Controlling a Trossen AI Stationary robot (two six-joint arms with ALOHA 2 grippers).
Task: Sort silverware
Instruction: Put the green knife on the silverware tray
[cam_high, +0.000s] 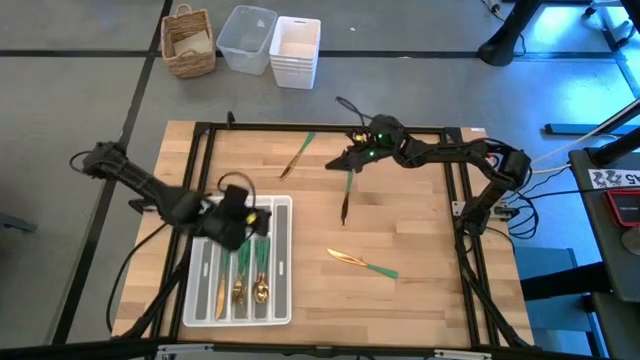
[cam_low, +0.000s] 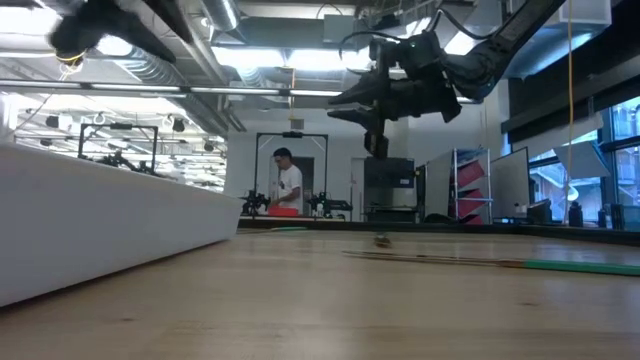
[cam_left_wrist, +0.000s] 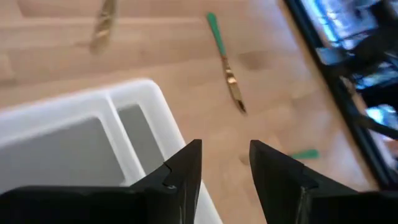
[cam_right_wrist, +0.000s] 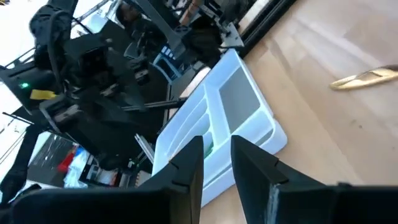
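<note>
A white compartmented tray (cam_high: 282, 262) sits near the table's front left. It holds several pieces of silverware (cam_high: 250, 272) with gold heads and green handles. Three more pieces lie on the bare wood: one far out (cam_high: 297, 155), one mid-table (cam_high: 346, 195) (cam_left_wrist: 226, 65) and one toward the near right (cam_high: 364, 263). My left gripper (cam_high: 238, 215) (cam_left_wrist: 225, 163) hangs open over the tray's far end, with nothing between its fingers. My right gripper (cam_high: 352, 157) (cam_right_wrist: 216, 163) is raised near the far edge, above the mid-table piece's green end. A narrow gap shows between its fingers, with nothing in it.
A black frame (cam_high: 200, 135) runs round the tabletop. Beyond the far edge stand a wicker basket (cam_high: 188, 40), a clear bin (cam_high: 247, 38) and stacked white bins (cam_high: 296, 50). A person (cam_low: 288, 185) stands far back in the room.
</note>
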